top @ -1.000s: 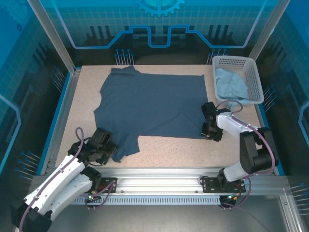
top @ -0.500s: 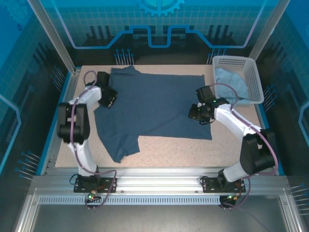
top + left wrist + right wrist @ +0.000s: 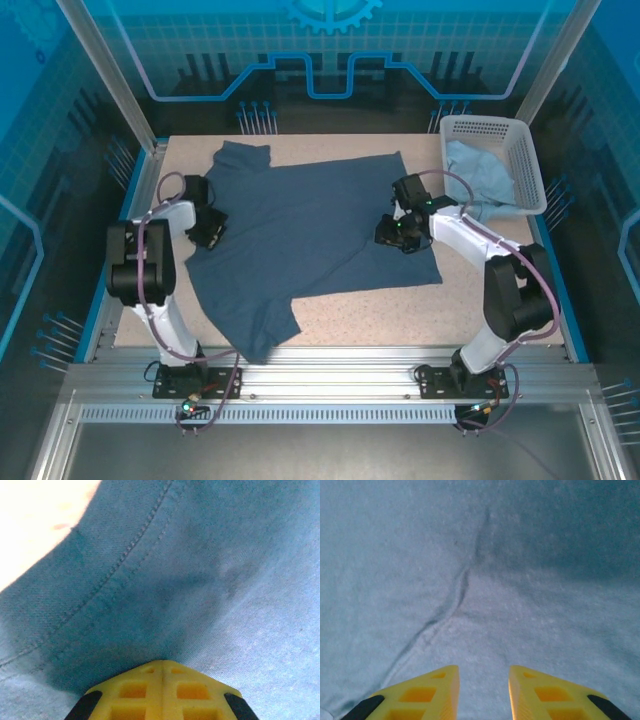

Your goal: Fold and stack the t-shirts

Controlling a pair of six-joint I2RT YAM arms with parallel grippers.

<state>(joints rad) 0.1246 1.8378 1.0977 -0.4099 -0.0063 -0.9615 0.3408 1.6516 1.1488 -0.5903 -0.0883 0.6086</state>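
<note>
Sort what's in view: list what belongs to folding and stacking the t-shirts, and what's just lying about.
Belongs to the job:
- dark slate-blue t-shirt, spread on the table
- pale blue t-shirt, lying crumpled in the basket

Just lying about:
- white lattice basket, at the table's far right corner
- speckled table itself, as the work surface

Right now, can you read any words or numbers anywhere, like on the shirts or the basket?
No words or numbers can be read anywhere.
On the dark shirt: nothing, plain cloth.
On the pale shirt: nothing.
On the basket: no label to see.
On the back wall: a gear drawing, no letters.
</note>
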